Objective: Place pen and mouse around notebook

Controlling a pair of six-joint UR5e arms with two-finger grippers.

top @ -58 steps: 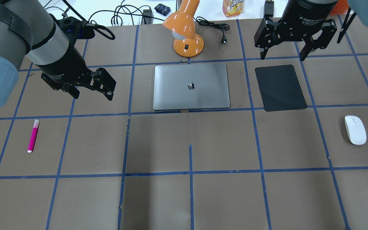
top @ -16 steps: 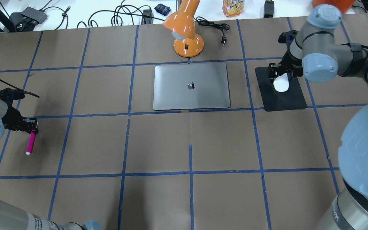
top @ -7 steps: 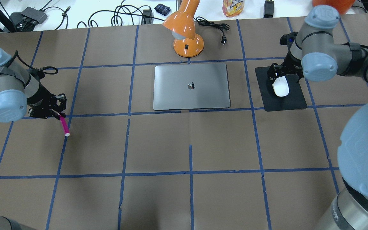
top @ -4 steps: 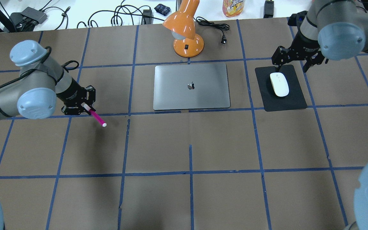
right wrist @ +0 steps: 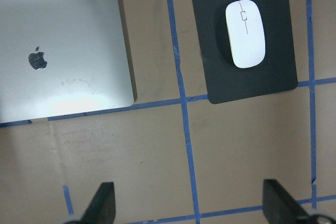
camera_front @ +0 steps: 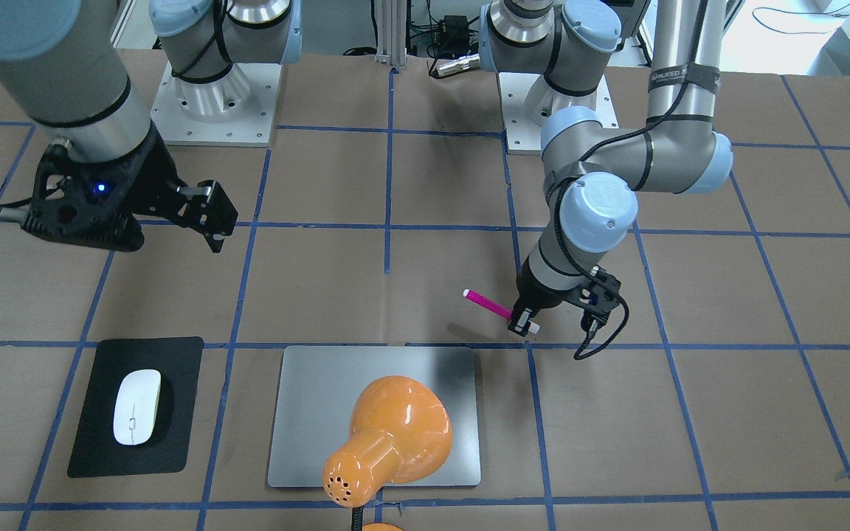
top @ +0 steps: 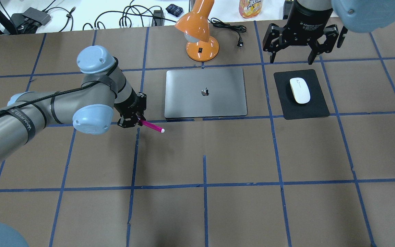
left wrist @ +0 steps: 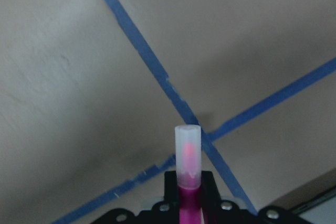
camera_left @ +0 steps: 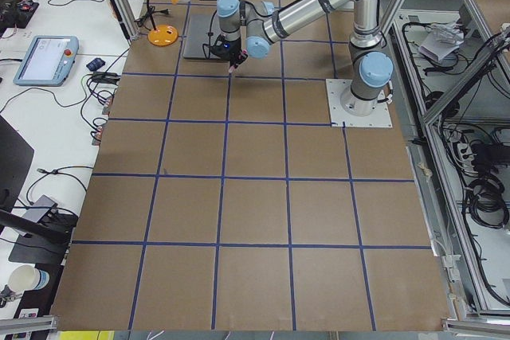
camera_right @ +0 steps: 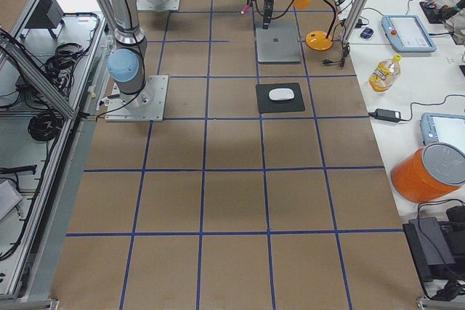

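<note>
The table [top: 238, 154] is where I count my progress, and I judge myself about halfway. The notebook [top: 205, 93] lies flat and closed in the middle of the far half, squared to the blue tape grid, and I don't think it needs touching. On its right, with a strip of table and a tape line between, lies the black mat [top: 302, 111], and the mouse [top: 299, 90] sits on the mat's far half, so that part looks done to me. My right gripper [top: 291, 61] hangs high beyond the mat's far edge, jaws spread wide and empty, and its wrist view looks down on mat and notebook together. The pen [top: 151, 126] is what is left. My left gripper [top: 134, 120] is clenched on it near its pale end, just off the notebook's near left corner, and the pink shaft slants out toward the strip in front of the notebook. It looks to be carried clear of the table, though I cannot be sure. I reckon it only needs laying down beside the notebook's left or near edge. Around me, the orange lamp [top: 199, 34] stands just beyond the notebook's far edge, so that side is taken. Its plug and cord [top: 233, 32] trail beside it, and past the table's far edge are cables and a yellow bottle [top: 250, 8]. Nothing lies between the pen and the notebook.
</note>
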